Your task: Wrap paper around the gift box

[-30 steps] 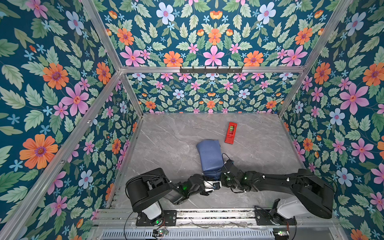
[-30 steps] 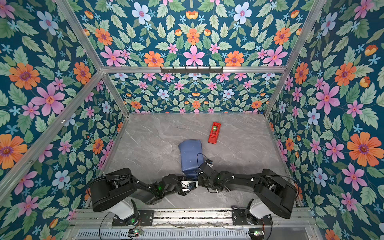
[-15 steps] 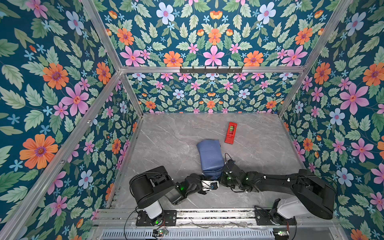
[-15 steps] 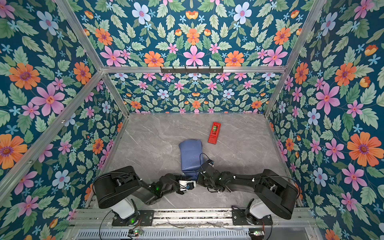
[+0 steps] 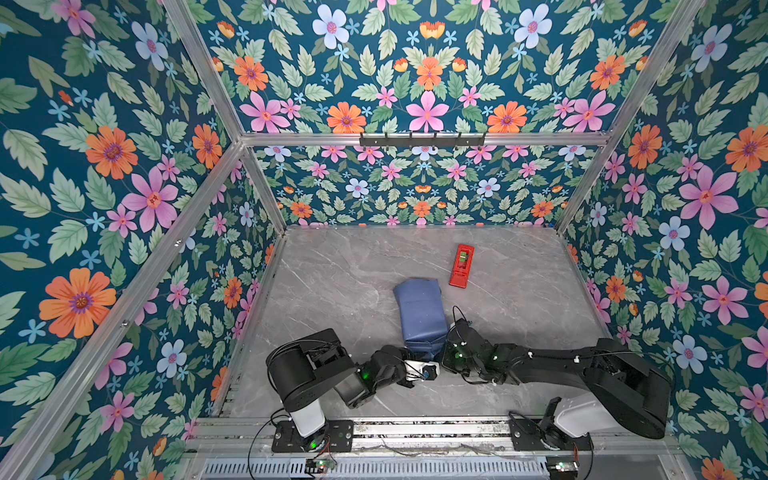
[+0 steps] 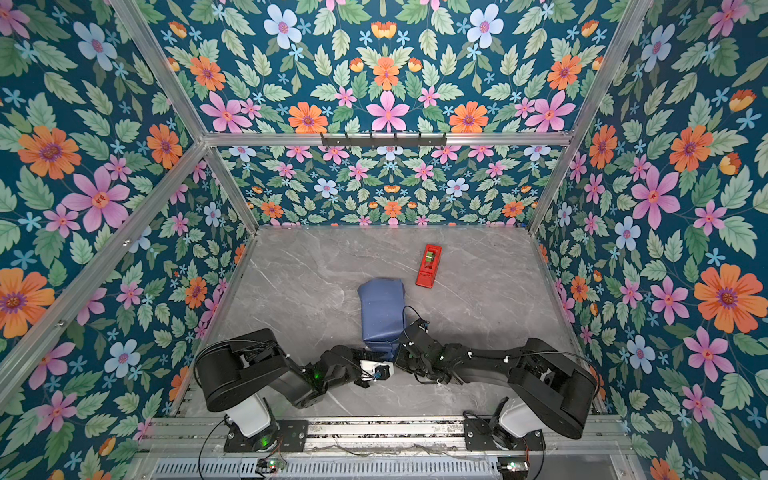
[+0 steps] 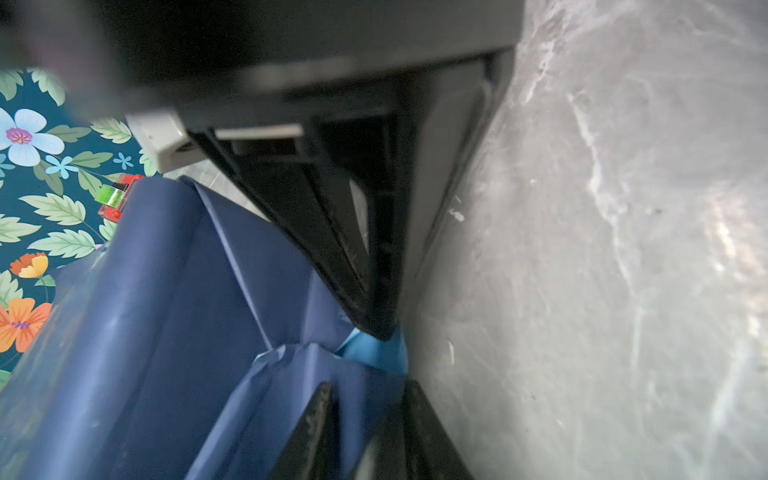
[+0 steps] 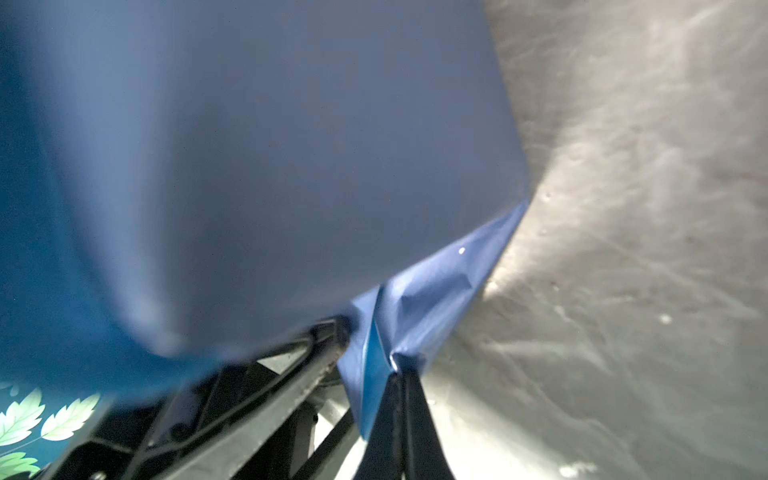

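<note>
Mid-table in both top views, the paper [image 5: 419, 309] [image 6: 381, 311] lies as a slate-blue, box-shaped parcel, with the red tape dispenser [image 5: 461, 266] just beyond its far right corner. Over to the left wrist view: the left gripper [image 7: 365, 392] has its jaws partly apart, straddling a crumpled flap at the parcel's end. Right wrist view: the right gripper [image 8: 400, 368] is pinched tight on a folded paper corner, down at the grey table [image 8: 623, 249].
</note>
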